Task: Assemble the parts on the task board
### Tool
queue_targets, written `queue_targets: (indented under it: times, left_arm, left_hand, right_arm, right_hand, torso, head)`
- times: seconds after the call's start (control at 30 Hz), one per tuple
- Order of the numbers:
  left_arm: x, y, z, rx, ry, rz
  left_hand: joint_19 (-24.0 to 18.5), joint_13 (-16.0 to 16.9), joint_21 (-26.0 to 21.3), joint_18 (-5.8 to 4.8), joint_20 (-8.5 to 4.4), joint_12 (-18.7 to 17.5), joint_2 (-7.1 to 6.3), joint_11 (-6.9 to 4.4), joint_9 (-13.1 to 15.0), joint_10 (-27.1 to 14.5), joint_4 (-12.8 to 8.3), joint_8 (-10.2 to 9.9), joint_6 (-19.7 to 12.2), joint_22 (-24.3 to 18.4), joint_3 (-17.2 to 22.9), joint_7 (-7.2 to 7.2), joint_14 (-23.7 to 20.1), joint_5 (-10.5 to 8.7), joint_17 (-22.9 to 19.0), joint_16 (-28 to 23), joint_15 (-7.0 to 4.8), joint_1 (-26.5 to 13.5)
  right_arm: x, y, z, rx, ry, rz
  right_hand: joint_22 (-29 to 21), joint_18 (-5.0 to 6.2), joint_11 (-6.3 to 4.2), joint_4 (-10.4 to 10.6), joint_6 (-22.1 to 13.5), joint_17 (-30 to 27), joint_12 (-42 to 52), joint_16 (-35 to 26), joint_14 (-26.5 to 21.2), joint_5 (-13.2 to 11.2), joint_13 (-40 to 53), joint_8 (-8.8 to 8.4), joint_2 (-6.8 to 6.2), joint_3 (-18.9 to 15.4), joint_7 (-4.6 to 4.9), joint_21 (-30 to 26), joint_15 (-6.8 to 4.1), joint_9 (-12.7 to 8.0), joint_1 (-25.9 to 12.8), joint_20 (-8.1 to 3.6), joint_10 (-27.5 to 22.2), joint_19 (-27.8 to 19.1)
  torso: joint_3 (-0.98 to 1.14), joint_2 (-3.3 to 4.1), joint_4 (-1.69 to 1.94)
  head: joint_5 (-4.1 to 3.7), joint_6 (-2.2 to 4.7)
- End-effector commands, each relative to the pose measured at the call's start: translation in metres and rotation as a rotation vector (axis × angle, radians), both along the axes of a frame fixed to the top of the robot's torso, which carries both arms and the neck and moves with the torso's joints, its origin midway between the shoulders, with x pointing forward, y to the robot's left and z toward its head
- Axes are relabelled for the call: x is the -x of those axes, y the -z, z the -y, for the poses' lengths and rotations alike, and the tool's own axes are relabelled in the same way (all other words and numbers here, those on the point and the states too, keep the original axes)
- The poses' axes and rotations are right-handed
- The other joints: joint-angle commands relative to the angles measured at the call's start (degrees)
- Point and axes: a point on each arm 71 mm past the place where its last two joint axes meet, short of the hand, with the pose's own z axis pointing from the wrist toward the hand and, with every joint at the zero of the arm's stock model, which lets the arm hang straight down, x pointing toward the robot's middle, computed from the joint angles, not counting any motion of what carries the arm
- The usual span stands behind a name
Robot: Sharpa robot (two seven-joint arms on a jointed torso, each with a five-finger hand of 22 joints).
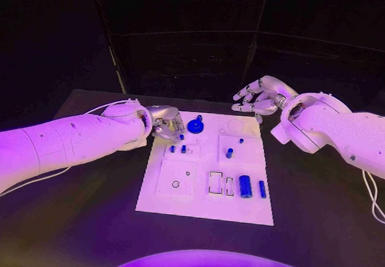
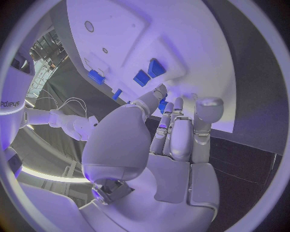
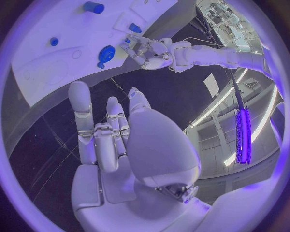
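— Where is the board?

— I have the task board [image 1: 240, 212] in the middle of the black table [image 1: 80, 224], long side running away from me. Near its far edge I see a round blue part with a knob [image 1: 196, 126]. A little nearer, by the left edge, two small blue pegs [image 1: 177, 148] stand close together, and another peg [image 1: 229, 153] stands toward the middle. Close to the near right corner a thick blue cylinder [image 1: 245, 186] stands just beside a thin blue bar [image 1: 262, 188], with a pale rectangular frame [image 1: 215, 182] to their left.

— And your left hand?

— My left hand [image 1: 165, 123] sits over the board's far left corner, just beside the round blue part. Its fingers are curled in toward the board. From the left wrist camera the fingertips [image 2: 208, 103] hang close above the white surface near some blue parts, and I see a speck of blue between the fingers, but I cannot tell whether it is pinching anything or merely hovering.

— The right one?

— My right hand [image 1: 259, 96] is off the board, above the table just beyond the far right corner. Its fingers are spread and loosely bent, and it holds nothing; the right wrist camera shows them apart with bare table beneath.

— Anything else on the board?

— A small dark ring [image 1: 176, 184] lies in the near left plate.
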Motion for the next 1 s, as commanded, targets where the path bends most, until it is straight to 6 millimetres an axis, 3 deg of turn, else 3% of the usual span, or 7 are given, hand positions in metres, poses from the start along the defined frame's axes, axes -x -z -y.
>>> queue_targets:
  times: [0.03,0.2,0.27,0.37,0.63,0.83,1.0]
  left_arm:
    - [-0.003,-0.012,-0.009,0.094,-0.055,0.010]
    - [-0.004,-0.029,-0.026,0.166,-0.105,0.012]
    - [-0.004,-0.037,-0.034,0.239,-0.128,-0.002]
    - [-0.002,-0.048,-0.044,0.408,-0.159,-0.015]
    - [0.005,-0.064,-0.057,0.809,-0.228,-0.068]
    - [0.011,-0.073,-0.057,1.111,-0.281,-0.091]
    - [0.016,-0.076,-0.052,1.270,-0.309,-0.103]
  left_hand:
    - [-0.8,0.1,-1.4,-0.11,0.16,-0.5,-0.89,0.06,0.1,-1.1,0.5,-0.2,-0.5,-1.1,-1.4,0.13,-0.2,-0.15,-0.4,-0.4,0.35,-0.6]
    - [-1.1,0.2,-2.5,0.10,0.34,-0.6,-1.06,0.21,0.1,-2.2,2.2,-0.1,-0.8,-2.1,-4.7,0.32,-0.3,-0.14,-1.0,-0.6,0.49,-1.9]
    - [-1.1,0.3,-2.7,0.13,0.35,-0.4,-0.82,0.22,0.2,-2.2,2.6,0.0,-0.8,-2.2,-5.6,0.35,-0.3,-0.13,-1.1,-0.5,0.51,-1.8]
    - [-1.2,1.0,-3.3,0.24,0.33,1.6,0.70,0.09,0.5,1.0,3.1,1.0,1.0,-2.6,-5.9,0.52,-0.4,-0.04,-1.3,-0.6,0.44,-1.1]
    - [-2.7,1.3,-6.4,0.79,0.17,3.2,1.90,-0.31,0.7,3.4,3.3,2.2,3.6,-5.2,-5.9,0.36,-1.7,-0.06,-3.6,-1.6,0.21,0.1]
    - [-8.0,1.0,-16.4,2.49,0.35,3.5,3.05,-0.23,0.4,3.3,3.4,2.5,4.7,-13.5,-5.3,0.43,-6.8,-0.02,-14.4,-7.1,0.35,1.4]
    - [-8.5,1.1,-17.1,2.55,0.28,4.0,3.43,-0.47,0.4,4.0,3.5,2.7,5.1,-13.8,-5.1,0.25,-7.7,0.01,-16.1,-8.2,0.20,1.6]
  right_arm:
    - [-0.001,0.006,0.006,0.128,-0.021,-0.016]
    - [0.000,0.014,0.016,0.217,-0.033,0.013]
    - [0.000,0.017,0.019,0.258,-0.042,0.037]
    - [0.003,0.025,0.021,0.320,-0.057,0.076]
    - [0.011,0.045,0.021,0.441,-0.081,0.147]
    - [0.016,0.056,0.017,0.477,-0.097,0.155]
    - [0.018,0.061,0.010,0.483,-0.117,0.153]
  right_hand:
    - [1.3,0.50,0.08,-0.4,1.4,15.1,-6.3,0.1,6.1,-1.9,-5.3,0.42,0.13,1.3,-0.03,1.2,-0.51,0.0,2.5,-0.23,1.5,1.2]
    - [3.1,0.24,0.06,-0.4,3.6,15.1,-16.4,0.1,6.1,-3.0,-13.4,0.43,-0.78,3.6,-0.11,2.6,-0.26,-0.2,4.9,-0.14,4.9,2.1]
    - [3.7,0.16,-0.14,-0.6,4.8,15.1,-18.2,0.1,6.1,-2.8,-15.0,0.64,-1.24,4.3,-0.73,3.0,-0.53,-0.1,5.6,-0.16,5.7,2.2]
    - [4.5,-0.02,-0.42,-0.6,5.5,15.1,-19.8,0.1,6.1,-2.8,-16.5,0.25,-1.74,5.0,-1.24,3.7,-0.79,-0.2,6.0,-0.28,6.6,2.5]
    - [6.0,-0.34,0.02,-0.2,5.2,15.1,-22.0,0.1,6.1,-3.2,-18.5,-0.87,-2.85,5.5,-1.07,4.8,-0.45,-0.5,5.7,-0.12,6.2,2.9]
    - [6.7,-0.51,0.80,0.0,4.2,15.1,-23.3,0.1,6.1,-3.3,-20.0,-2.11,-3.54,5.9,-0.19,5.5,0.25,-0.5,5.3,0.43,5.3,3.0]
    - [7.1,-0.52,1.19,0.0,4.0,15.1,-24.0,0.1,6.1,-3.2,-21.0,-2.81,-3.65,6.5,0.25,5.9,0.59,-0.5,5.5,0.80,5.1,3.0]
  torso:
    - [0.10,-0.04,-0.07]
    - [-0.06,0.03,-0.03]
    - [-0.04,0.04,-0.13]
    - [-0.05,0.08,-0.22]
    - [-0.01,-0.01,-0.14]
    - [-0.05,-0.04,-0.17]
    - [-0.09,0.01,-0.21]
  head:
    - [-0.26,0.15]
    - [-1.22,0.48]
    - [-1.87,0.60]
    - [-2.79,0.84]
    - [-3.19,0.87]
    - [-3.04,1.11]
    - [-3.40,1.15]
